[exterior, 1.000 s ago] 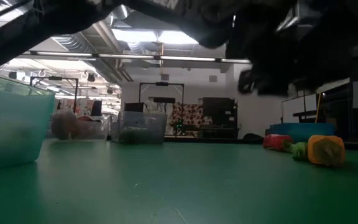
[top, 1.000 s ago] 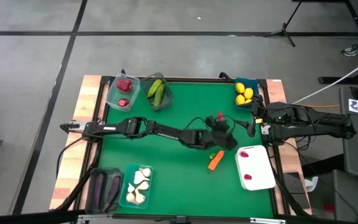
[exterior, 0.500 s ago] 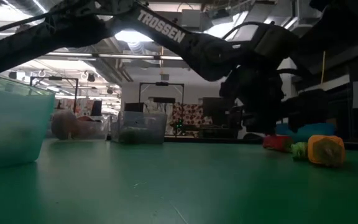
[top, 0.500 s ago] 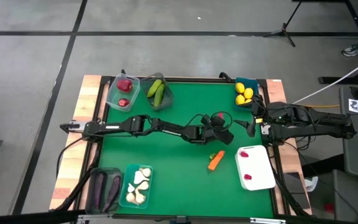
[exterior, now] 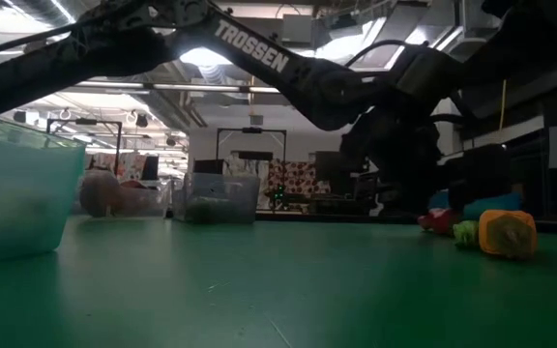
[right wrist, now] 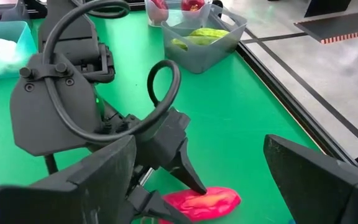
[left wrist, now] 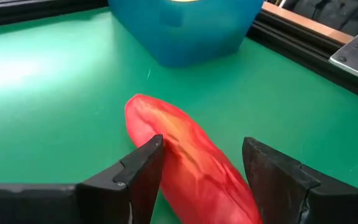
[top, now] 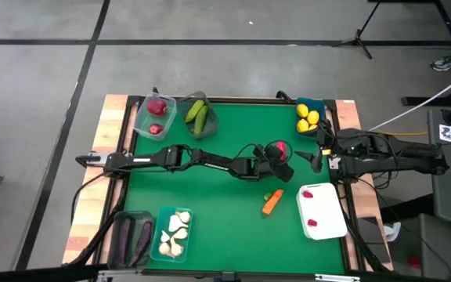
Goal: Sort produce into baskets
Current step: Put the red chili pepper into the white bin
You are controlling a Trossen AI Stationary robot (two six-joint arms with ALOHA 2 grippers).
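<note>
**Left tool straddles the red pepper**

While you watch the left wrist view, your left tool [left wrist: 197, 168] has its fingers [left wrist: 143, 171] spread either side of the red pepper [left wrist: 185, 155], not yet pinching it. That pepper lies flat on the green bench [top: 210, 196], towards its right side, between the blue tub [left wrist: 185, 25] of lemons [top: 307, 117] and the carrot [top: 271, 204]. I'd judge it light and smooth-skinned, a hollow plastic toy, so likely to squirt out of a careless squeeze. You want to close across the thick middle, not the tapering end, and gently, because it may give a little. Further off, your right tool [right wrist: 197, 180] waits at the right edge of the bench, jaws spread wide, nothing between them. Beyond sits the white tray [top: 329, 223] already holding red pieces, probably where this one belongs.
</note>
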